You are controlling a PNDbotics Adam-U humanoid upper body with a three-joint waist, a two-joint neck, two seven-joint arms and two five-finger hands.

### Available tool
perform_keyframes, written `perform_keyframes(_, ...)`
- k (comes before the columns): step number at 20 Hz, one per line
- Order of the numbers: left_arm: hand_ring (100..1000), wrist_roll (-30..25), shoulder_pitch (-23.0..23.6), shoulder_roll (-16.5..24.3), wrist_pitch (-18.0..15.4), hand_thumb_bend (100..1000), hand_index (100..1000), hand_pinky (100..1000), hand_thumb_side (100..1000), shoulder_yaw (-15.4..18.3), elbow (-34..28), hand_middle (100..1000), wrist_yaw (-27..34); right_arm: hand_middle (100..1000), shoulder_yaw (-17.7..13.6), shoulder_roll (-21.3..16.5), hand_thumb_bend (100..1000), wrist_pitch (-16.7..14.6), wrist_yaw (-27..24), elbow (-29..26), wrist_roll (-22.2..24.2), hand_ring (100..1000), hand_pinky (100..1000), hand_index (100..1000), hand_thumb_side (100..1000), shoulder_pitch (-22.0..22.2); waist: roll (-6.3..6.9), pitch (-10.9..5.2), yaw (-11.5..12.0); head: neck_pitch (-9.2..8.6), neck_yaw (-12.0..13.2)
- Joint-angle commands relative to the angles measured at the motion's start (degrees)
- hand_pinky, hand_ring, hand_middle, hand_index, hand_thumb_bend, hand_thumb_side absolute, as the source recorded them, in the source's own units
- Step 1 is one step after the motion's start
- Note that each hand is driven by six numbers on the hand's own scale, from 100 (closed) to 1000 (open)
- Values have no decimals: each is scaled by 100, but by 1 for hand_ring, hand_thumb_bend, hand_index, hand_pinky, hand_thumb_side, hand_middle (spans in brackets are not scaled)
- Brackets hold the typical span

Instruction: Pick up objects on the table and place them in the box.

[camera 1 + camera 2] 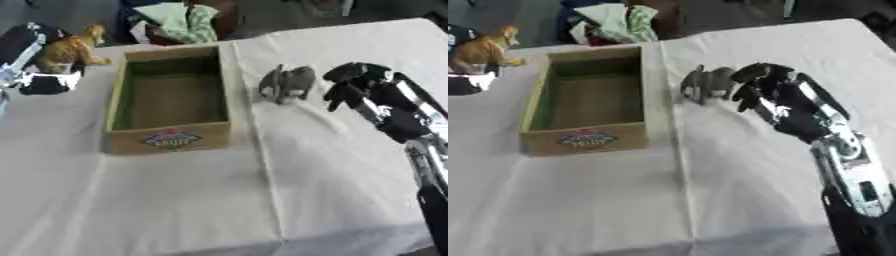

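White cloth-covered table: the near half lies bare, creased along a fold running from the box's right corner toward the near edge. Right hand, black with a silver forearm: enters from the lower right, fingers curled downward and partly spread, holding nothing, fingertips well above the table, short of the grey toy and apparently not yet touching it. Small grey animal figure, possibly an elephant: stands on the cloth just right of the box's right wall, near its far end. Shallow wooden box with green inner walls and a printed label on the near face: open at the top, nothing seen inside, lengthwise pointing away from the robot. Orange plush cat-like toy: held in the left hand, in the air left of the box, near the table's left edge. Left hand: only a black and silver part shows at the left margin, holding the orange toy; its fingers cannot be made out. Step in hand, by judgement: carry the orange toy toward the box with the left hand. Next move calls for carrying the orange toy right, over the box, and setting it in. Open room: ample cloth to the right and near; the box wall stands close on the grey figure's left.
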Motion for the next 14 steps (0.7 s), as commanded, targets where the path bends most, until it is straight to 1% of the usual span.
perform_keyframes(1,531,-137,-224,-185,-79,100,650,588,203,-120,-69,423,-61,698,9,-74,265,-10,-53,-91,35,598,503,685,407,-66,-31,-92,-30,17,57)
perform_keyframes(8,539,-246,-259,-664,-302,100,656,590,201,-328,253,432,-384,698,43,-57,264,-29,-71,-90,80,598,503,685,408,-97,-67,-67,-134,3,122)
perform_keyframes(14,559,-318,-164,-862,-483,100,671,604,195,-473,447,455,-494,698,59,-41,263,-34,-72,-86,105,598,503,685,410,-115,-84,-47,-141,0,139)
